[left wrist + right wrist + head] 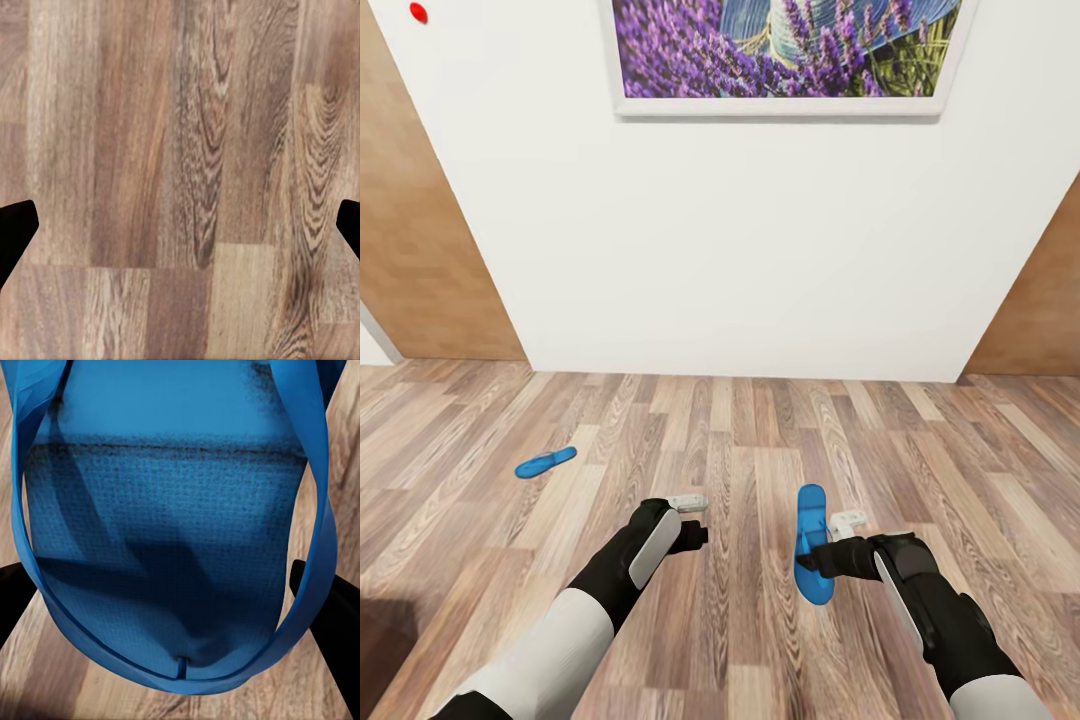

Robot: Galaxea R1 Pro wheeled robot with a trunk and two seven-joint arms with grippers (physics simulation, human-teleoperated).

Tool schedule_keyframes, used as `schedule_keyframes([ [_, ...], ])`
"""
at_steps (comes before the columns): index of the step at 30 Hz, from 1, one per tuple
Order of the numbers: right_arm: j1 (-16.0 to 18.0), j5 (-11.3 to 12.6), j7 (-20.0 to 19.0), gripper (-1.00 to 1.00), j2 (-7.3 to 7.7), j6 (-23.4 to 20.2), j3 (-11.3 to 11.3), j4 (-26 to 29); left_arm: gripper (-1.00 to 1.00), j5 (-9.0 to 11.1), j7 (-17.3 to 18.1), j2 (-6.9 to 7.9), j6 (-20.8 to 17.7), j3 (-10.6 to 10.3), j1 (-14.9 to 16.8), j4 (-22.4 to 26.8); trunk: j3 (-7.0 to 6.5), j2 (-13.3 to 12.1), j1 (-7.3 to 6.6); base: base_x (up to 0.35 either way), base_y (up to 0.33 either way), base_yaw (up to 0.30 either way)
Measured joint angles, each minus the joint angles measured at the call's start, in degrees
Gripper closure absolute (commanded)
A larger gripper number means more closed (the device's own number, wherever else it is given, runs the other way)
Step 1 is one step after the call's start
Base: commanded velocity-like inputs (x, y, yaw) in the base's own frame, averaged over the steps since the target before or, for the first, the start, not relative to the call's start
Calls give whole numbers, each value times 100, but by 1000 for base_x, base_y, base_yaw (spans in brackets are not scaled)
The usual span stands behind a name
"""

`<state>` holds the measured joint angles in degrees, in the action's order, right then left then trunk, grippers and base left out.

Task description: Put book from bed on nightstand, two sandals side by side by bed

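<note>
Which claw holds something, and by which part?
The right claw grips a blue sandal across its width, near mid-length; the left claw is open and empty.

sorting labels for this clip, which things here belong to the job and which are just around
Part of the job:
- sandal at the right gripper, its blue sole close up in the right wrist view
- second sandal lying on the floor, off to the left
- left gripper, open over bare planks

Just around:
- lavender picture on the white wall
- wooden doors either side
</note>
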<state>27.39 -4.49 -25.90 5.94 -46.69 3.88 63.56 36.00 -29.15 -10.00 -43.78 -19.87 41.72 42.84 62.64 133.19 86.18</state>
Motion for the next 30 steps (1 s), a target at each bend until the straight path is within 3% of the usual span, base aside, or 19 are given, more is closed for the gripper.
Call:
schedule_keyframes([
  [30, 0, -1, 0, 100, 0, 0, 0, 0, -100, 0, 0, 0, 0, 0, 0, 0, 0, 0, 0, 74, 0, 0],
])
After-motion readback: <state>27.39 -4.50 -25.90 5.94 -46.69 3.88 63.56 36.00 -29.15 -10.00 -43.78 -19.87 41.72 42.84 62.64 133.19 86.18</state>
